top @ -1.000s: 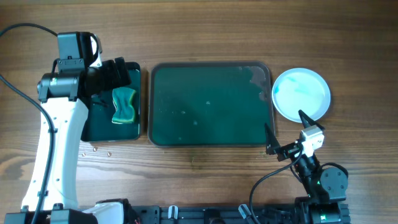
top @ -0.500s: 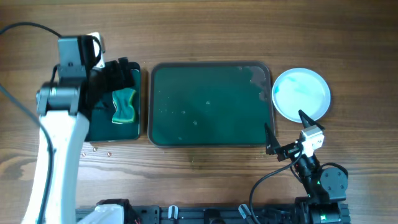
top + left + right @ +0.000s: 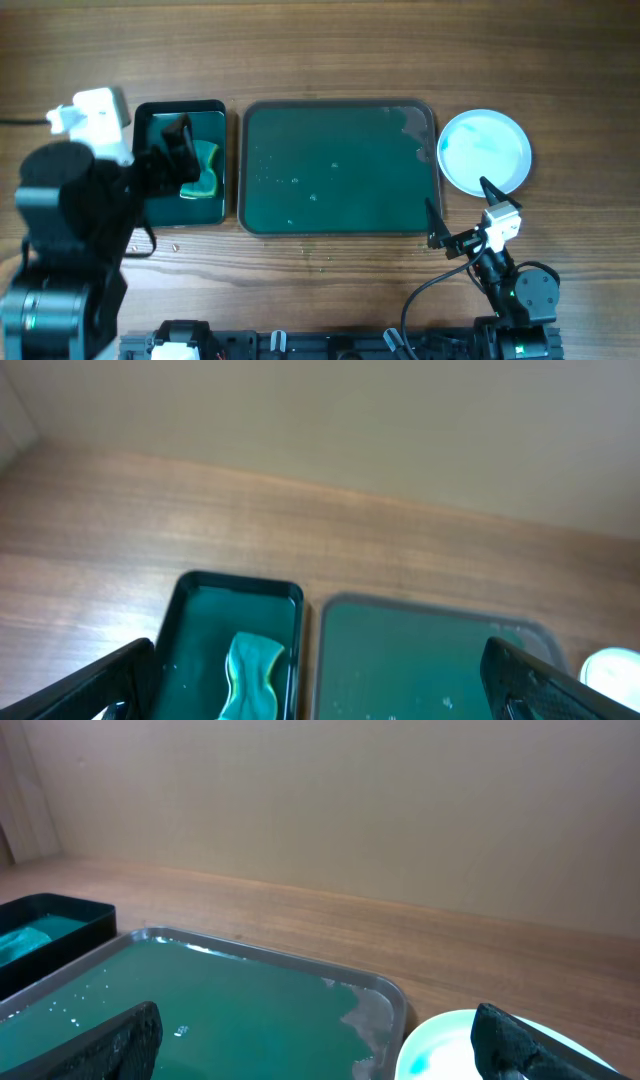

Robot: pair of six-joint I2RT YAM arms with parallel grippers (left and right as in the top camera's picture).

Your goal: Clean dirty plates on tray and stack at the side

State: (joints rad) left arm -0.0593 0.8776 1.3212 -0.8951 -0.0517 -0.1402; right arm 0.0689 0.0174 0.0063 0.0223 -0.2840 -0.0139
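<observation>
Overhead shows a white plate (image 3: 484,151) just right of the tray (image 3: 338,168).

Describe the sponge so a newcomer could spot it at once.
Start at the big green tray in the middle; left of it lies a smaller black-rimmed tray. The sponge lies inside that one, a wavy teal and yellow-green block, unlike the round white plate at the far right.

The left gripper (image 3: 172,148) pulled back toward the near-left and rose closer to the overhead camera, so the small tray (image 3: 212,208) and the sponge (image 3: 207,172) are partly hidden.
</observation>
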